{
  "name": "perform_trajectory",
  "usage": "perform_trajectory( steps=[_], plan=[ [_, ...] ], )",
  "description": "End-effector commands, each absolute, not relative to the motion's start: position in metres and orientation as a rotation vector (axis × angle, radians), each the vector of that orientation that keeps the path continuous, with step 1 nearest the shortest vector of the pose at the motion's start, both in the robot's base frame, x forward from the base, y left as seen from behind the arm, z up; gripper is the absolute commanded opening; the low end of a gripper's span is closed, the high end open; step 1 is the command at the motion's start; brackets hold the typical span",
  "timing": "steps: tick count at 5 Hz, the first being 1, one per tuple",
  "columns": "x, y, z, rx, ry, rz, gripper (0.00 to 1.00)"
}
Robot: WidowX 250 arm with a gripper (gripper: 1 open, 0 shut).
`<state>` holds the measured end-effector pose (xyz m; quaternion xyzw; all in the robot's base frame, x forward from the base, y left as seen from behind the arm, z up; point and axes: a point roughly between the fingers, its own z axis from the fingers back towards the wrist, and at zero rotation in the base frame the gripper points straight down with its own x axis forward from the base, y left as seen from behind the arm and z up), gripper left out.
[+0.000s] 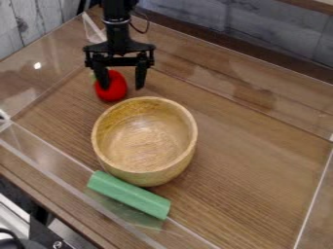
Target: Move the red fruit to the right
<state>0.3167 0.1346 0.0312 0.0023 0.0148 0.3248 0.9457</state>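
Observation:
The red fruit [111, 88], a small strawberry-shaped toy, lies on the wooden table at the upper left. My gripper [119, 79] hangs straight down over it, open, with one black finger [93, 77] over the fruit itself and the other finger [143, 80] to its right. The fruit sits under the left finger and its top is partly hidden by the gripper body. I cannot tell whether the fingers touch it.
A round wooden bowl [144, 165] stands just in front of the fruit. A green rectangular block [129, 195] lies near the front edge. Clear plastic walls [33, 156] ring the table. Bare wood stretches to the right of the bowl.

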Motion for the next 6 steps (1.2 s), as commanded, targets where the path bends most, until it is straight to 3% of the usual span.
perform_trajectory(
  steps=[1,3,5,6],
  plan=[
    [0.332,0.136,0.025,0.006,-0.018,0.696,1.0],
    [0.335,0.119,0.025,-0.005,-0.029,0.677,1.0],
    [0.332,0.101,0.047,-0.018,-0.029,0.67,1.0],
    [0.328,0.104,0.045,-0.026,-0.029,0.643,1.0]
  ],
)
